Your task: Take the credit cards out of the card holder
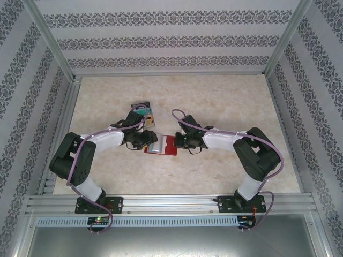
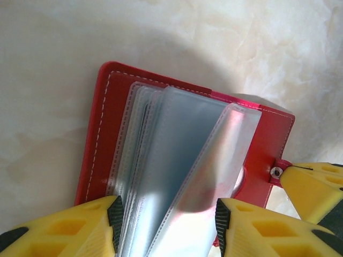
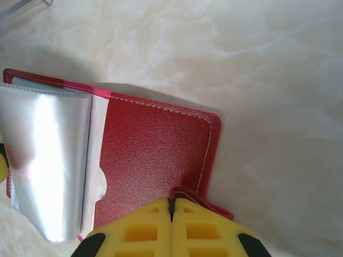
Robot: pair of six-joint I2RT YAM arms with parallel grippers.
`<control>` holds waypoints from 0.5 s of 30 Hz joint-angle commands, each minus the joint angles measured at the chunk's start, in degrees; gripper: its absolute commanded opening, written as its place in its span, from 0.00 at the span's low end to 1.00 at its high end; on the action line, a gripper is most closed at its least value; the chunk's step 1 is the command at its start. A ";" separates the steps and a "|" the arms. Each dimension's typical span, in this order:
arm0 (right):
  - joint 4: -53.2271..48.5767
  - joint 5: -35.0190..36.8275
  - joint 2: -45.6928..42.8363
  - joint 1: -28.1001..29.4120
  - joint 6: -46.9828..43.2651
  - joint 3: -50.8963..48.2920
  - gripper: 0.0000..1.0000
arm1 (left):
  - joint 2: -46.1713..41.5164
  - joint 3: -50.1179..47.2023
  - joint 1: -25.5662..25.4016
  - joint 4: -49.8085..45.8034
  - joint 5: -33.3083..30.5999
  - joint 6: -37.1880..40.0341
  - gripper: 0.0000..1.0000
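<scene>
Card holder [image 1: 170, 145] lies open on the tabletop [image 1: 230, 101], between the two arms. The fanned teal/tan/dark pile [image 1: 143, 113] sits just beyond it on the left, farther from the bases. Clear sleeves [image 2: 177, 160] stand up off the spine in a loose fan. Left claw [image 2: 167, 233] is about half spread and straddles the near end of that fan. The leaves between its pads look slack, not squeezed, so I read it as holding nothing. Right claw [image 3: 171, 225] is closed tight, pinching the closing tab [image 3: 193, 195] at the edge of the holder's right cover. Step in hand, my read: working through the sleeves for any card left inside. To do it well, use the right side as the anchor and don't lift the tab, or the whole wallet follows. Left should take one leaf at a time, with pads on a card edge at the sleeve mouth rather than on the plastic. Pull along the sleeve's opening, not upward. The sleeves on show look empty and see-through; the ones packed against the left cover can't be judged. Writing: none readable. No logo or embossing on the red grained cover, only pale stitching, and the pile is too small to read.
</scene>
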 commanded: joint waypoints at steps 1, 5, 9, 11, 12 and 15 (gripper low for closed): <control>-2.86 2.14 1.81 0.14 -0.59 -0.07 0.04 | -0.03 -1.01 0.13 1.42 1.67 0.86 0.51; -2.70 2.15 1.90 0.28 -0.55 -0.16 0.04 | -0.34 -1.20 -0.14 3.05 3.84 1.04 0.50; -2.59 2.08 1.98 0.33 -0.52 -0.07 0.04 | 0.45 -0.95 -0.70 4.35 6.04 1.06 0.51; -2.60 2.14 1.96 0.38 -0.54 -0.07 0.04 | 0.72 -1.02 -1.12 5.30 7.19 1.10 0.54; -2.60 2.15 1.90 0.36 -0.50 -0.07 0.04 | 0.73 -0.96 -1.27 5.61 7.56 1.16 0.56; -2.59 2.17 1.90 0.42 -0.43 -0.25 0.04 | 0.55 -0.97 -1.54 6.40 8.45 1.10 0.64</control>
